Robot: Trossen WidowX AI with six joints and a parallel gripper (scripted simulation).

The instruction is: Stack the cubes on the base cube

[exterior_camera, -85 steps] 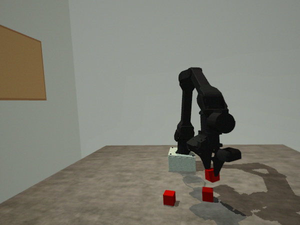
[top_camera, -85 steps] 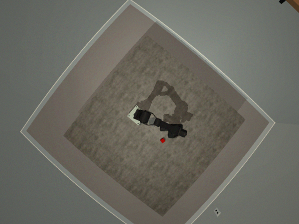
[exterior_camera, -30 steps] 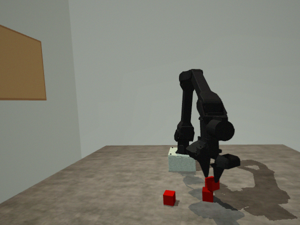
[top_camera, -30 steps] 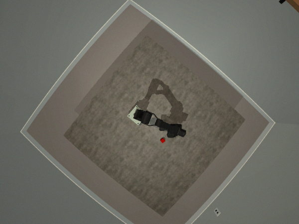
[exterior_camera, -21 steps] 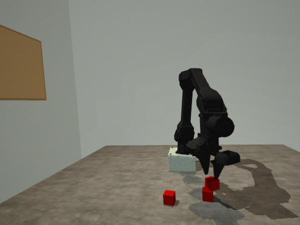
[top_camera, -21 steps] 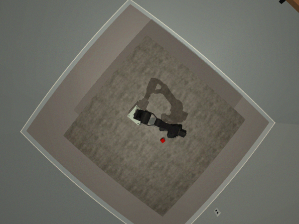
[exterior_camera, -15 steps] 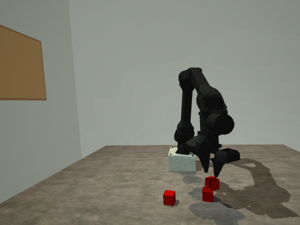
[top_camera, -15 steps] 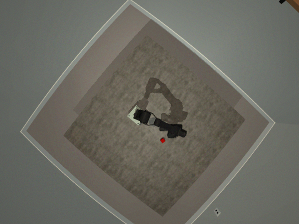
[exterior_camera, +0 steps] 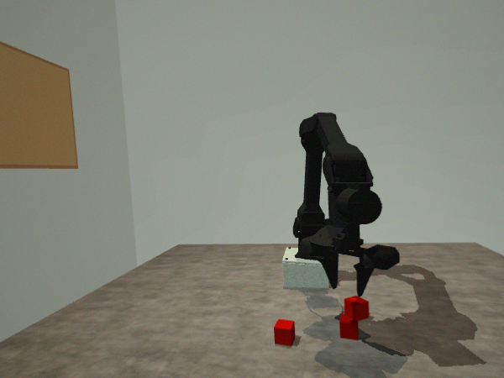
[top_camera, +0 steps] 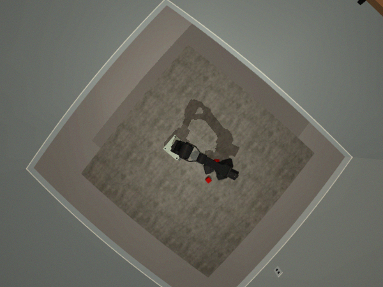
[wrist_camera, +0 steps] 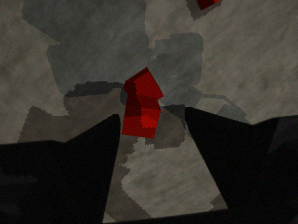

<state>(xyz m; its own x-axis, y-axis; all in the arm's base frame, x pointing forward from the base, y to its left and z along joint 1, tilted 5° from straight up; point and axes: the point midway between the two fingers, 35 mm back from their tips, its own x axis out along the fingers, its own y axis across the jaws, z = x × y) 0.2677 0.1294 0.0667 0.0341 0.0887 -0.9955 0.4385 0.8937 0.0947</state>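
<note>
Mottled bench [exterior_camera: 168,319]: 1st cube [exterior_camera: 357,307] sits on base cube [exterior_camera: 349,327]; pincer [exterior_camera: 348,287] apart, empty, above it — 2nd cube [exterior_camera: 284,332] not yet placed.

stacked cubes [top_camera: 216,161] mostly hidden under arm in top view, loose cube [wrist_camera: 206,4] seemingly cropped at wrist view's edge

we find no readable text, labels, brands, numbers or signs in any of the three views.
</note>
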